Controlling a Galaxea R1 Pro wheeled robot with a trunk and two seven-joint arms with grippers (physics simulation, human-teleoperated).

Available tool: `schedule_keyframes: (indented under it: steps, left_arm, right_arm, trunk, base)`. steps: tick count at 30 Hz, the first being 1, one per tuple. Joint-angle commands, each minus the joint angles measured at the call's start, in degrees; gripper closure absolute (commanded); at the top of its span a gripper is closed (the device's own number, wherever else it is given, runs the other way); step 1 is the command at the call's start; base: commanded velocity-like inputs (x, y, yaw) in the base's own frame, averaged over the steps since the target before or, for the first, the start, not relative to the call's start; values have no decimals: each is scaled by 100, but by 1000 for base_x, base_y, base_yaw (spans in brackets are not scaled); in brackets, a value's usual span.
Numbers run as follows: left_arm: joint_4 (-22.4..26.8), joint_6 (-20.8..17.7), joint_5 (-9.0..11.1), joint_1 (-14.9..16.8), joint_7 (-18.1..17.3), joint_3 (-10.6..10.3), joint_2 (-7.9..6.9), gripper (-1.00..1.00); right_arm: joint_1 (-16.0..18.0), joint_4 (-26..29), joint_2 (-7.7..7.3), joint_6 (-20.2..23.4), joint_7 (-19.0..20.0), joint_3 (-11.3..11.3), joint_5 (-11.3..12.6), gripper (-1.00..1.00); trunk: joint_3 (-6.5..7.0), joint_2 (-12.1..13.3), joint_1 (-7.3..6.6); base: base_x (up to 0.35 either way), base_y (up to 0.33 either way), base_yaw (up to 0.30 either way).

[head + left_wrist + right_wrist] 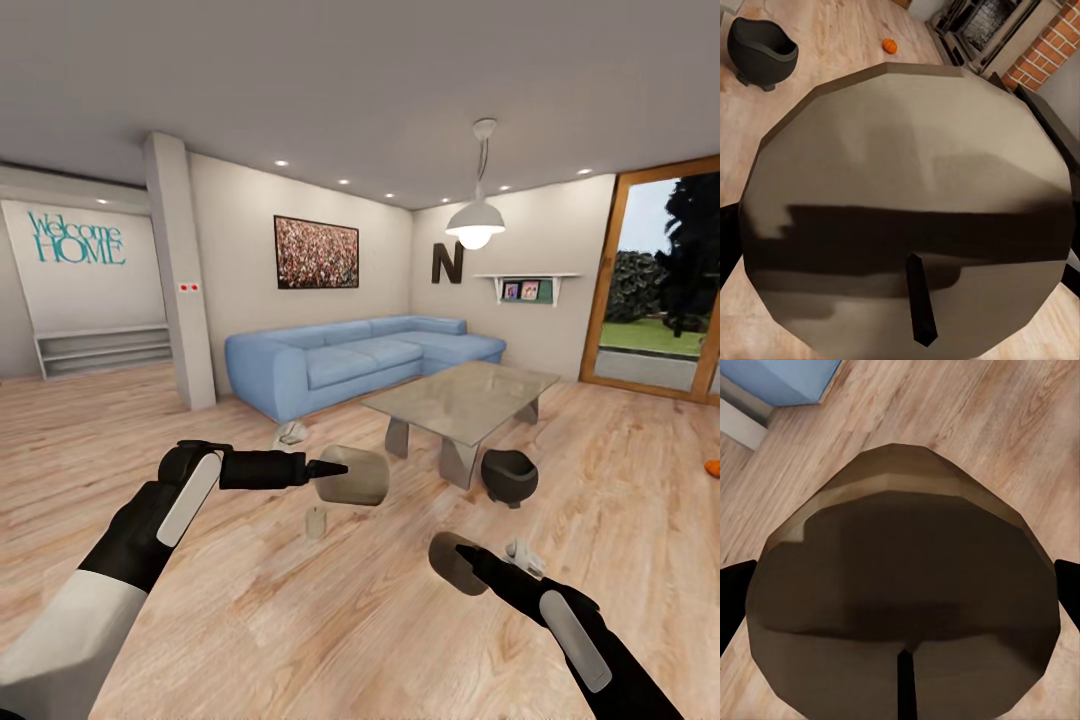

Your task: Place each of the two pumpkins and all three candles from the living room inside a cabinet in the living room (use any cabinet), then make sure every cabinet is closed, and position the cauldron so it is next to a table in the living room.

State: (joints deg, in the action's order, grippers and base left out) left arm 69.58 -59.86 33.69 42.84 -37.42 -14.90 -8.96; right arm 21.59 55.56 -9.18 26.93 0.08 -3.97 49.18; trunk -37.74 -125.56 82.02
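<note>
Sofa (350,362) in pale blue fills the far corner of the room, and in front of it stands the table (470,398), glass-topped on grey angled legs. The cauldron (509,476) sits on the floor just beside the table's near corner, so I judge that part of the job already satisfied and would leave it alone. Both arms are out ahead of me and loaded. The left gripper (338,470) is clamped on the left candle (362,478), carried on its side clear of the floor, and the left wrist view looks straight at its broad tan end with the dark wick. The right gripper (466,554) is clenched on the right candle (448,568) in the same way. Carrying one in each hand makes sense to me, since it saves a trip to a cabinet. The third candle (316,522) stands upright on the boards between the two arms, near the left one, and will need a free hand. Smallest of all is an orange pumpkin (889,46) on the floor well beyond the cauldron, toward a brick fireplace (1039,56).
</note>
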Motion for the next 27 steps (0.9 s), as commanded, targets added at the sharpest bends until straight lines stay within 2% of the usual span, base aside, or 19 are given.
schedule_keyframes:
  steps: [1,6,19,27]
  left_arm:
    - [-3,-14,-21,5,-30,-4,-2,100]
    - [-11,-14,-21,5,-29,-5,-1,100]
    - [-1,-14,-21,5,-25,-12,-1,100]
    - [3,-14,-28,5,-20,-13,0,100]
  right_arm:
    - [3,5,-3,14,5,-7,13,100]
    - [3,6,-4,14,8,-7,13,100]
    - [3,-1,-4,14,9,-7,13,100]
    - [3,-1,-2,19,-32,-9,-22,100]
  trunk:
    - [-9,-3,-1]
    - [-13,-3,-1]
    - [-12,-3,-1]
    - [-10,-3,-1]
  base:
    - [-5,0,-13]
    - [-110,0,-149]
    - [-203,-13,-273]
    - [-152,-177,-70]
